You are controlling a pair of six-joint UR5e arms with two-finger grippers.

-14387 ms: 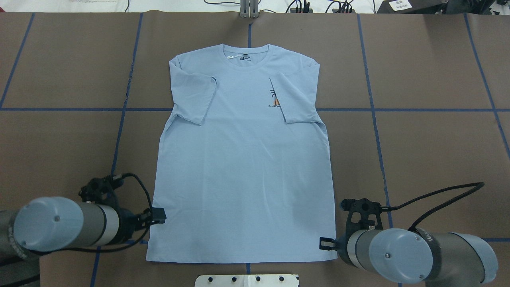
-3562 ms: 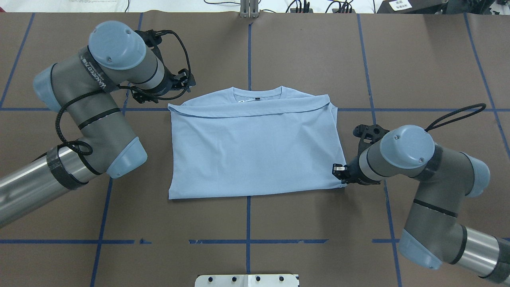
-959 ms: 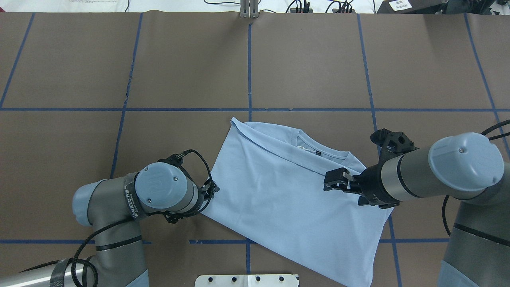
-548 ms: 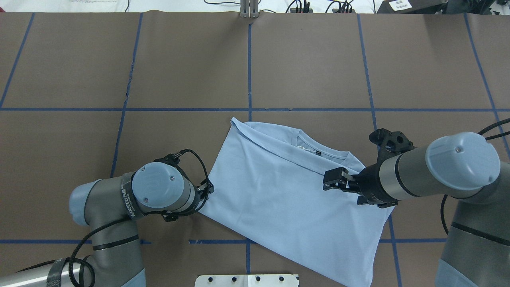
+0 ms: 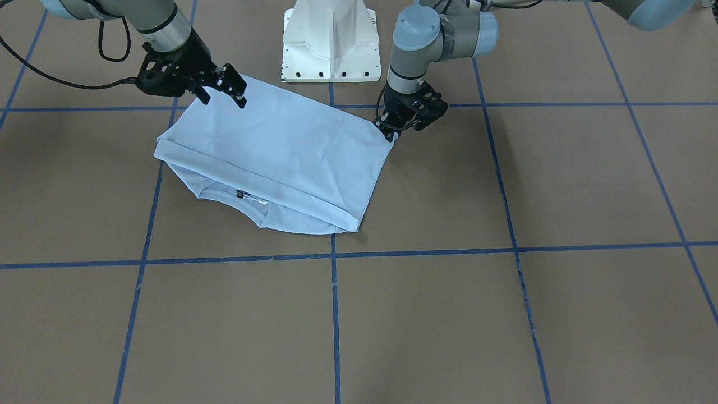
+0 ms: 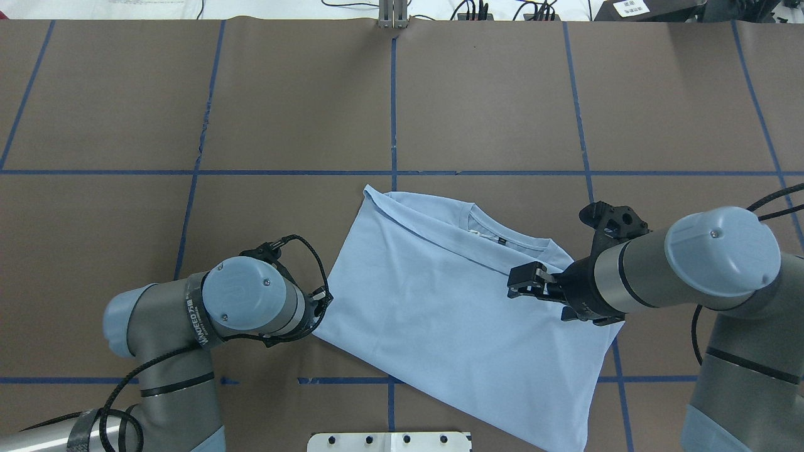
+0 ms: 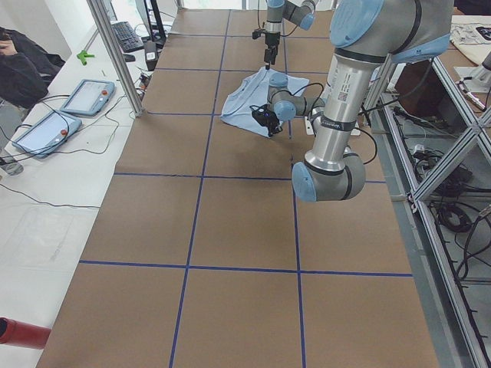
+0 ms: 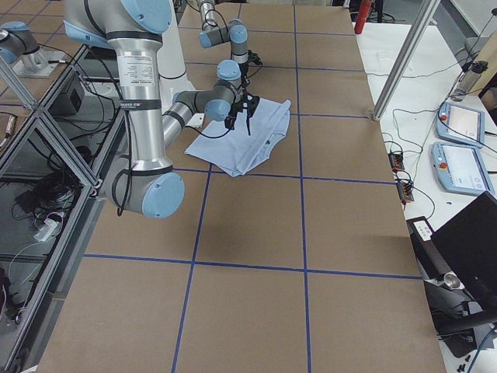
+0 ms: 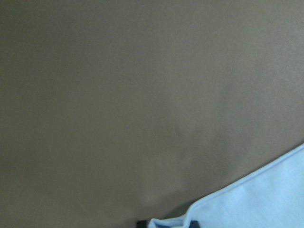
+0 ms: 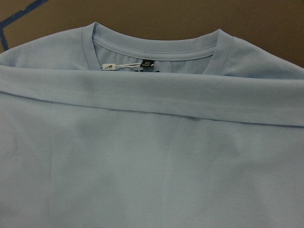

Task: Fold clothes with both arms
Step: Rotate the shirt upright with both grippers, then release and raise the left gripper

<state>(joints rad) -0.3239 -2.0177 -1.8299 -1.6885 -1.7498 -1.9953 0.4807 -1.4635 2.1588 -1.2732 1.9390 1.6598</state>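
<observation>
The light blue T-shirt [image 6: 440, 314] lies folded in half and turned askew near the robot's side of the table, also seen in the front view [image 5: 280, 146]. Its collar with the dark label [image 10: 147, 64] peeks out under the folded hem. The palm print is hidden. My left gripper [image 5: 388, 133] is shut on the shirt's corner [image 9: 266, 199] at table level. In the overhead view it [image 6: 320, 304] is mostly hidden under the wrist. My right gripper [image 6: 516, 285] is open and empty, hovering well above the shirt's opposite side [image 5: 224, 102].
The white pedestal base [image 5: 331, 39] stands close behind the shirt. Blue tape lines [image 6: 392, 172] grid the brown table cover. Cables and plugs [image 6: 477, 11] lie along the far edge. Pendants [image 8: 458, 148] and a person [image 7: 19, 61] are beside the table.
My left gripper has drawn slightly towards the overhead view's left, tugging the shirt's corner with it. My right gripper has edged a little left and stays open over the shirt.
</observation>
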